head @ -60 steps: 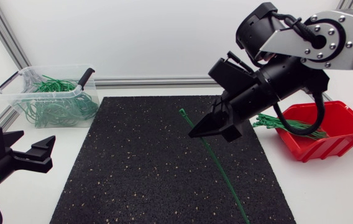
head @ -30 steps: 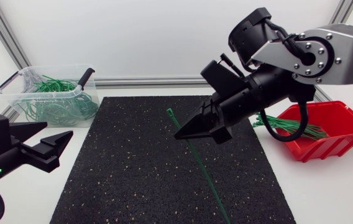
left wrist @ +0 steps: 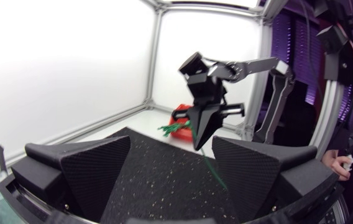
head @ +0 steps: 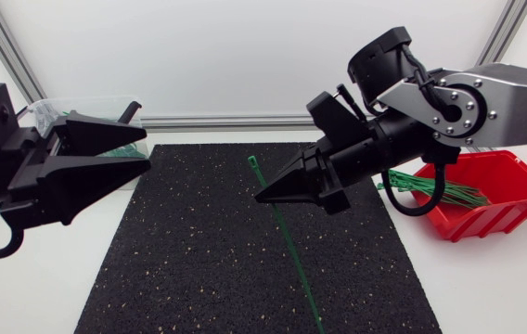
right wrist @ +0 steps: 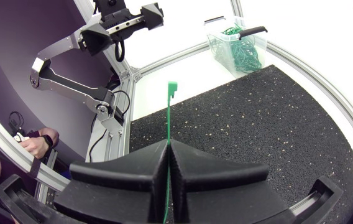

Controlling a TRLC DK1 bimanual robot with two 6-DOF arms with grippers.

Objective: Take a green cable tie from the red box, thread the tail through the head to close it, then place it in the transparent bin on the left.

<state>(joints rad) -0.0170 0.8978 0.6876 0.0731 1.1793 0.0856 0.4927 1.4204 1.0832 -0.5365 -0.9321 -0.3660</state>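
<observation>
**Status: one tie grasped above the mat, not yet closed**

Reference landmark: the black speckled rubber mat lying on the white surface.

1. Right arm. It enters over the mat's right edge. The matte black right claw hangs above the mat's middle, its tip pointing toward the mat's left side. Its two wedge fingers are clenched flat against each other on the thin green plastic cable tie; the right wrist view shows the strap pinched in the seam between them.

2. Task item. The tie is straight and unlooped. Its small square head stands above the claw tip, on the side of the mat's far edge. The long tail slopes down over the mat toward its near edge. Whether the tail tip touches the mat cannot be told.

3. Left arm. The matte black left claw is off the mat's left edge, pointing toward the right claw and well apart from it. Its fingers are spread and grasp nothing.

4. Containers. The red plastic box sits on the surface just off the mat's right edge, with a bundle of loose green ties sticking out toward the mat. The transparent plastic bin stands beyond the mat's far left corner and contains a tangle of closed green loops. In the head view the left claw hides most of it.
</observation>
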